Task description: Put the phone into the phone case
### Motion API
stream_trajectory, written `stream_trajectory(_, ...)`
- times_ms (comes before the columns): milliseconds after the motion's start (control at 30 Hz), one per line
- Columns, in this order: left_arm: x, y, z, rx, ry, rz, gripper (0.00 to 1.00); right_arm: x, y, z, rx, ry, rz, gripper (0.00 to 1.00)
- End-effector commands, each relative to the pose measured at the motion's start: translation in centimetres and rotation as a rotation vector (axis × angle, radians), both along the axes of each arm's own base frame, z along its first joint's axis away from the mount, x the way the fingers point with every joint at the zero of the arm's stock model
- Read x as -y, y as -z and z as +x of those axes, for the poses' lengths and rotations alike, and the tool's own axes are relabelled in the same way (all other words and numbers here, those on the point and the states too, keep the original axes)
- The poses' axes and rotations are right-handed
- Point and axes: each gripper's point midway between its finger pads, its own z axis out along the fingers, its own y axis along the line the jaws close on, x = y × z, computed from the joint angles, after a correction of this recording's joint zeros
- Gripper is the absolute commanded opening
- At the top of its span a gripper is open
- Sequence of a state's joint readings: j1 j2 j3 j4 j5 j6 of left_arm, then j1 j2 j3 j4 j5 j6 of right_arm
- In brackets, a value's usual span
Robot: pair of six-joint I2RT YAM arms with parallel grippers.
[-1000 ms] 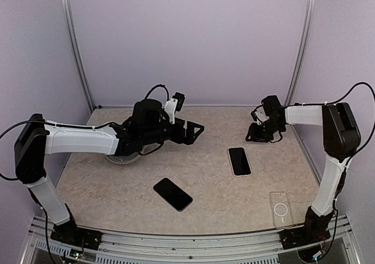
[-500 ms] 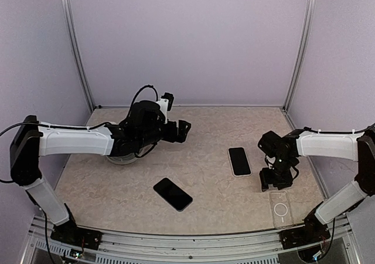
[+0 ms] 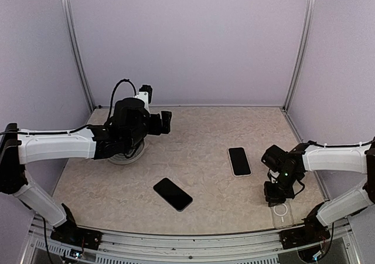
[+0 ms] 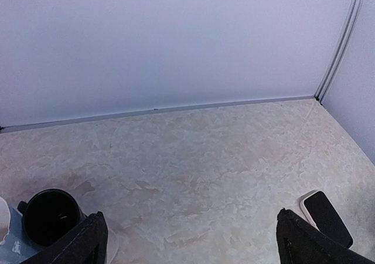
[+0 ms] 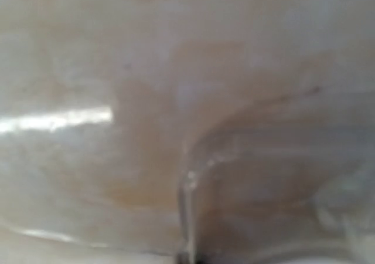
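A clear phone case (image 3: 283,212) lies flat at the near right corner of the table. Its curved transparent edge (image 5: 188,188) fills the blurred right wrist view from very close. My right gripper (image 3: 273,193) hangs low at the case's far end; its fingers do not show clearly. A white-edged phone (image 3: 239,161) lies screen up right of centre and shows at the left wrist view's lower right (image 4: 326,217). A black phone (image 3: 173,194) lies near the front centre. My left gripper (image 3: 164,122) (image 4: 190,234) is open, empty and raised at the back left.
A round white object (image 3: 124,156) sits under the left arm, and a dark cup-like thing (image 4: 50,217) shows low left in the left wrist view. Lilac walls and metal corner posts (image 3: 300,44) enclose the marbled table (image 3: 205,135).
My right arm swung from the far right down to the near right and lowered onto the case's far end. My left arm pulled back to the left, away from the centre.
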State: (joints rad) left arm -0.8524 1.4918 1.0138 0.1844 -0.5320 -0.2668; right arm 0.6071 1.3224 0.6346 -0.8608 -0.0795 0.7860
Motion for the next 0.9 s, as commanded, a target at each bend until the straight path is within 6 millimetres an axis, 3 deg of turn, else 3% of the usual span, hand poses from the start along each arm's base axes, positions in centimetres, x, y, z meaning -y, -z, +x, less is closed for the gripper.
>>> stream_trajectory(0,-0.7,0.3,-0.1,-0.003,-0.029,0.018,0.99,-2.6,-0.5,1.3,0.039,-0.019,0.071,0.0)
stream_trajectory(167,-1.3,0.7,-0.2,-0.023,-0.051,0.024,0.99,-9.5,-3.8,3.7,0.106,-0.171,0.151,0.0)
stream_trajectory(300,-2.5,1.7,-0.3,-0.047,-0.1,0.021,0.99,-15.3,-4.2,5.7,0.139,-0.32,0.193,0.0)
stream_trajectory(500,-4.1,2.5,-0.3,-0.076,-0.17,0.033,0.99,-21.9,-3.4,13.3,0.246,-0.493,0.16,0.0)
stream_trajectory(633,-5.0,2.8,-0.5,-0.09,-0.194,0.05,0.99,-24.5,-2.9,17.1,0.287,-0.556,0.108,0.0)
stream_trajectory(767,-5.5,2.7,-0.6,-0.09,-0.204,0.044,0.99,-25.8,-2.3,18.4,0.283,-0.572,0.132,0.0)
stream_trajectory(800,-5.6,2.7,-0.6,-0.089,-0.205,0.042,0.99,-26.0,-2.2,18.5,0.282,-0.575,0.133,0.08)
stream_trajectory(867,-5.7,2.7,-0.6,-0.088,-0.207,0.041,0.99,-26.4,-2.5,18.6,0.284,-0.589,0.137,0.38)
